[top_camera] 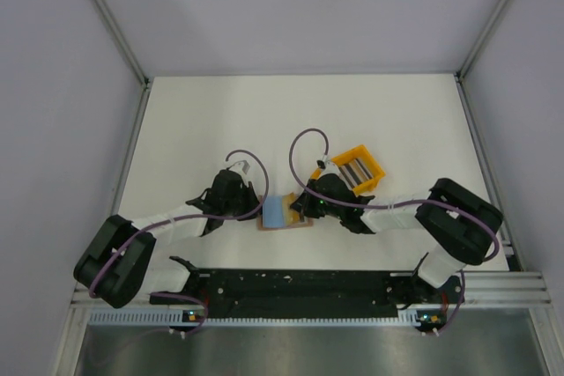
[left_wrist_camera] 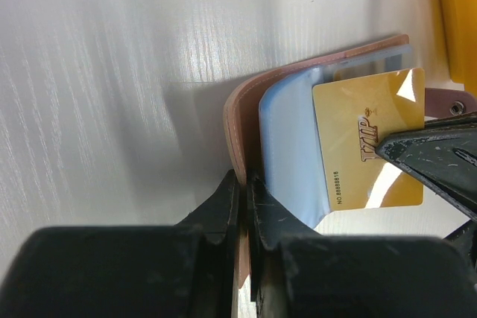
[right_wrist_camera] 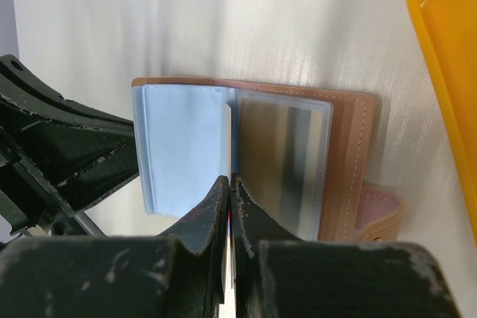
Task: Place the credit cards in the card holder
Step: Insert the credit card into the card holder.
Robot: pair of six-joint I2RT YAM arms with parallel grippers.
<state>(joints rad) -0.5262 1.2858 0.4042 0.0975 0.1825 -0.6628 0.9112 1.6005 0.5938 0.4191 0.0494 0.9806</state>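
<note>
The tan card holder [top_camera: 300, 223] lies open on the table between the arms. Its cover also shows in the left wrist view [left_wrist_camera: 242, 109] and the right wrist view [right_wrist_camera: 350, 147]. My left gripper [left_wrist_camera: 244, 176] is shut on the holder's cover edge, beside a light blue plastic leaf [left_wrist_camera: 287, 147]. My right gripper [right_wrist_camera: 229, 180] is shut on a gold card [left_wrist_camera: 369, 135], which shows edge-on in the right wrist view [right_wrist_camera: 227, 135]. The card lies between the blue leaf [right_wrist_camera: 182, 150] and a clear pocket [right_wrist_camera: 287, 161]. In the top view the left gripper [top_camera: 257, 209] and the right gripper [top_camera: 298, 209] flank the holder.
A bright yellow tray [top_camera: 381, 169] holding several cards on edge stands just behind and to the right of the holder, close to my right wrist. Its wall shows in the right wrist view [right_wrist_camera: 440, 57] and the left wrist view [left_wrist_camera: 458, 20]. Metal frame posts bound the table.
</note>
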